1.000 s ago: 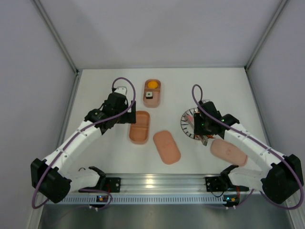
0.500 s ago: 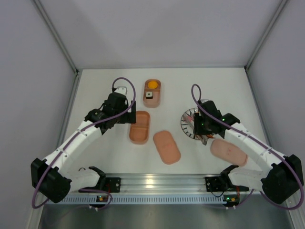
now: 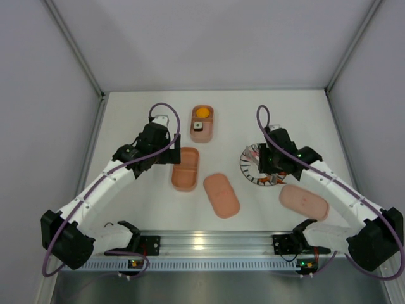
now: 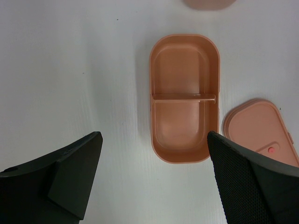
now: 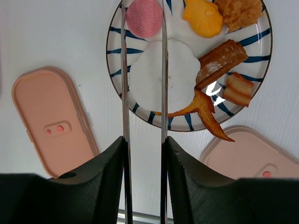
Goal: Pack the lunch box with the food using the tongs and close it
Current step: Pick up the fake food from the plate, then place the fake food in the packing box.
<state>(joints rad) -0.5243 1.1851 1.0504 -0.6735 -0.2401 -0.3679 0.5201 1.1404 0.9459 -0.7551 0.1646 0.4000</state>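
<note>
Mid-packing, I'd say: the right tool grips the tongs, their arms either side of the pink piece on the plate; next, squeeze, lift, carry to the far lunch box tray.

The far tray is set behind the near tray; a lid is laid to its right, the plate farther right.
</note>
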